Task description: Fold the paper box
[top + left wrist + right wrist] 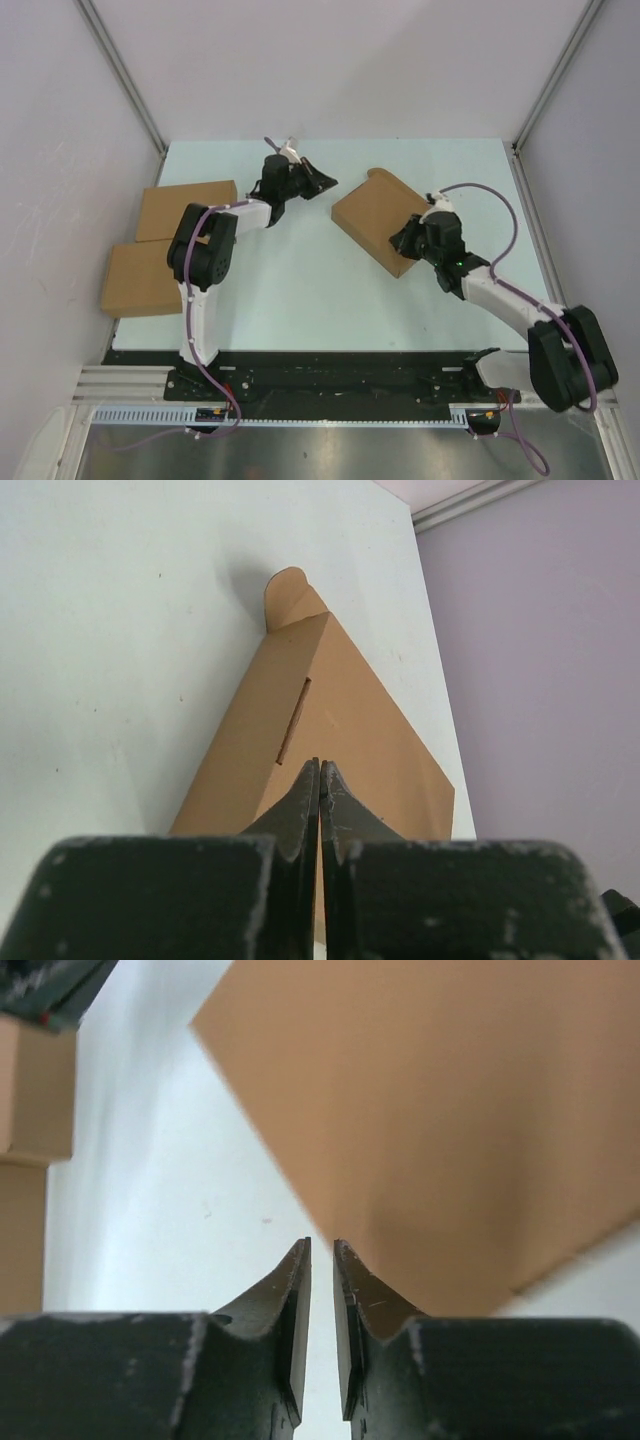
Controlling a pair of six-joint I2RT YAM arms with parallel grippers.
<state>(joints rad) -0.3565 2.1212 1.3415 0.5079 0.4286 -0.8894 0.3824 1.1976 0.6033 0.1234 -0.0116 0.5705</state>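
right claw [320, 1245] above paper box [450, 1110]

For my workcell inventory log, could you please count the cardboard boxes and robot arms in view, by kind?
Paper box being folded: 1
Finished flat cardboard boxes: 2
Robot arms: 2
Total: 5
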